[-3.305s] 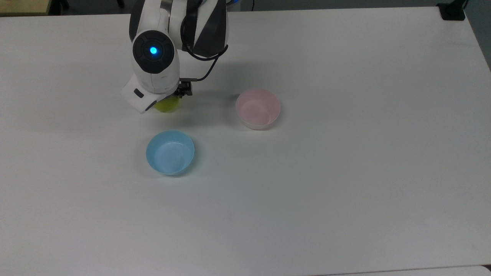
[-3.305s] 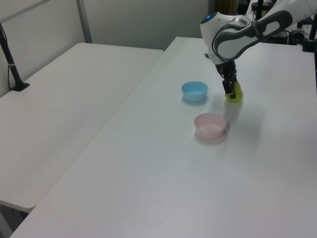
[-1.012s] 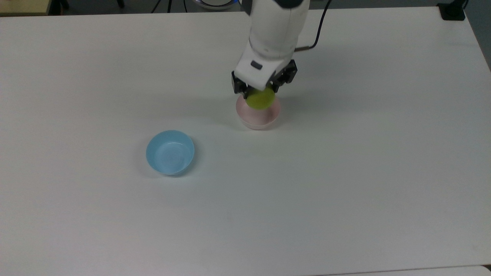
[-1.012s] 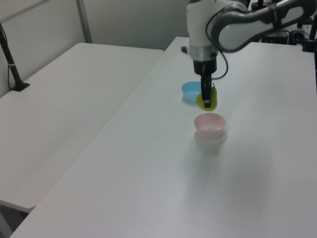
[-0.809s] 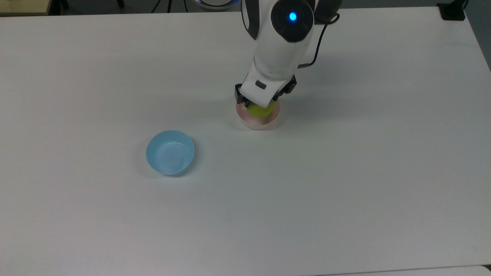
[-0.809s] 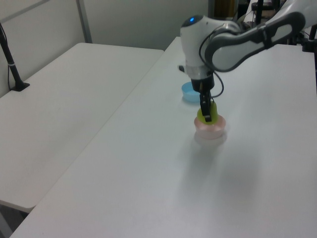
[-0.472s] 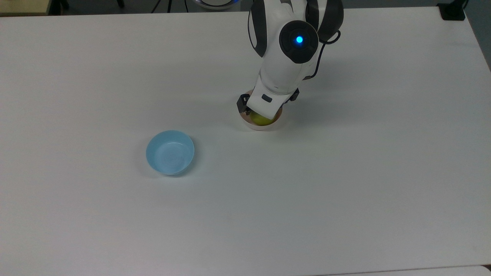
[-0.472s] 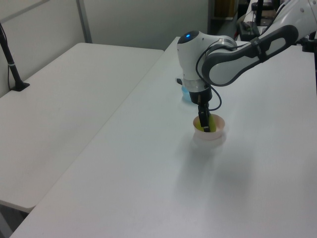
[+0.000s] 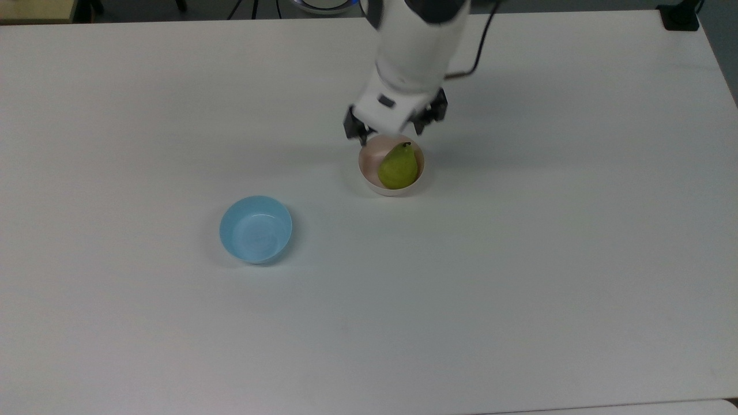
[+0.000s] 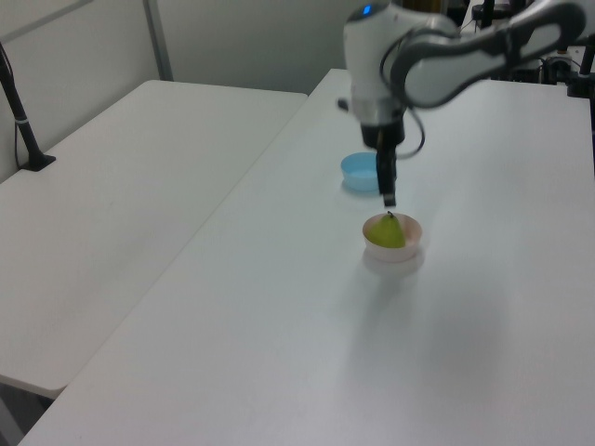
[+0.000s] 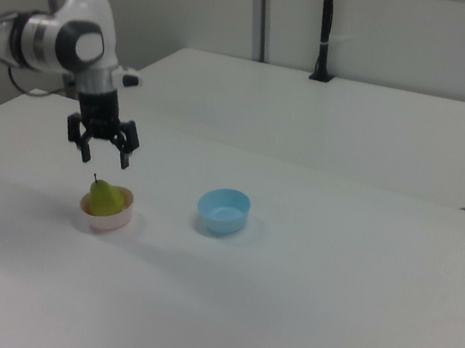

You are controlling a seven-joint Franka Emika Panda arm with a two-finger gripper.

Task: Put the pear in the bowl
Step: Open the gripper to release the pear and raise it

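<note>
1. The pear sat inside the pink bowl, with its round end down and its thin top pointing up (a tiny dark stem showed at the tip in the top view).
2. The pincer hung in the air just above the bowl and did not touch the pear.
3. Its two black fingers were spread wide apart, and nothing was between them.
4. In the right view, the pincer was right over the pear, and the pear's top stuck up over the rim of the bowl.
5. A light blue bowl stood well apart from the pink one, toward the top view's left and lower down.
6. Both bowls stood on a big white table.
7. In the left view, the blue bowl was behind the arm, and the pear showed as a green lump in the pink bowl.
</note>
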